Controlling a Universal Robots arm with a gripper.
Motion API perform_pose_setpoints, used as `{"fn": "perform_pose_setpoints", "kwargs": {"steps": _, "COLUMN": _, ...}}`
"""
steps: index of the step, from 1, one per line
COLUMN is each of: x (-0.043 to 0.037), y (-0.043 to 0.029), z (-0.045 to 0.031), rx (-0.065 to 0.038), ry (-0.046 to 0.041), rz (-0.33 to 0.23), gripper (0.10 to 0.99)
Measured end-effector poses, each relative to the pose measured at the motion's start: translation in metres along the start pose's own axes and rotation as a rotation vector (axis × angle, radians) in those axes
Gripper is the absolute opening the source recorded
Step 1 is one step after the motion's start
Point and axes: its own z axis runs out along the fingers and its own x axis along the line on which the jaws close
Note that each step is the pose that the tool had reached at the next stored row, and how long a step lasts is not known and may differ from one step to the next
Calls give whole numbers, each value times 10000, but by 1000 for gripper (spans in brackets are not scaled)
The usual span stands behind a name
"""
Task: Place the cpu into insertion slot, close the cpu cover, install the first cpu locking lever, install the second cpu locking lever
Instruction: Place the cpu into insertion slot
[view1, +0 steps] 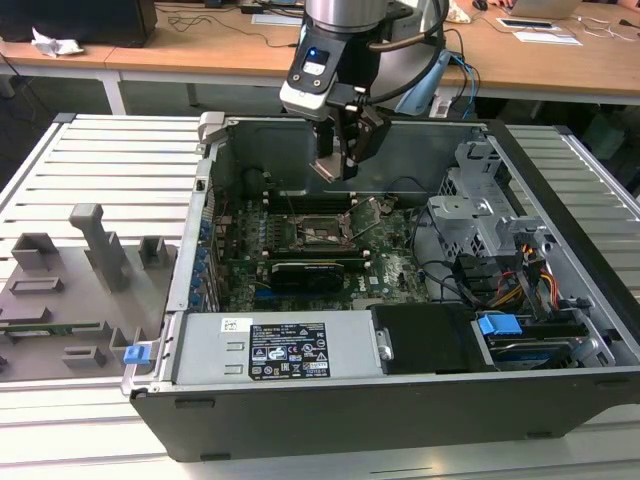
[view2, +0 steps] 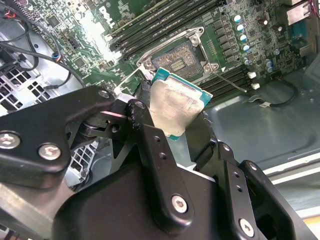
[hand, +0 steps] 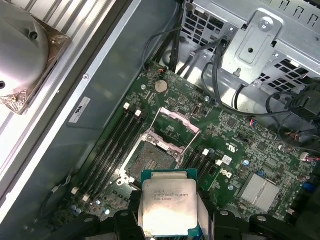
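My gripper (view1: 338, 172) hangs over the open computer case, above the motherboard and near its back wall. It is shut on the cpu (view2: 175, 106), a small square chip with a silver-grey top, gripped by two opposite edges between the black fingers (view2: 146, 131). In the first wrist view the cpu (hand: 167, 206) hovers clear of the board, just short of the insertion slot (hand: 151, 160). The slot (view2: 176, 59) is a bare square socket on the green board. Beyond it the cpu cover (hand: 154, 121) stands swung open, a thin metal frame with a large window.
Long memory slots (hand: 107, 150) run beside the socket. A thin locking lever (view1: 366, 226) sticks up by the socket. A black expansion card (view1: 305, 270), power supply (view1: 275, 350) and drive cage (view1: 480, 215) crowd the case. A grey fixture (view1: 70, 280) lies on the exterior view's left.
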Motion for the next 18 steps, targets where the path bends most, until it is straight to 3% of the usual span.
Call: {"fn": "perform_pose_setpoints", "kwargs": {"steps": 18, "x": -1, "y": -4, "z": 46, "rx": 23, "ry": -4, "rz": 270, "gripper": 525}}
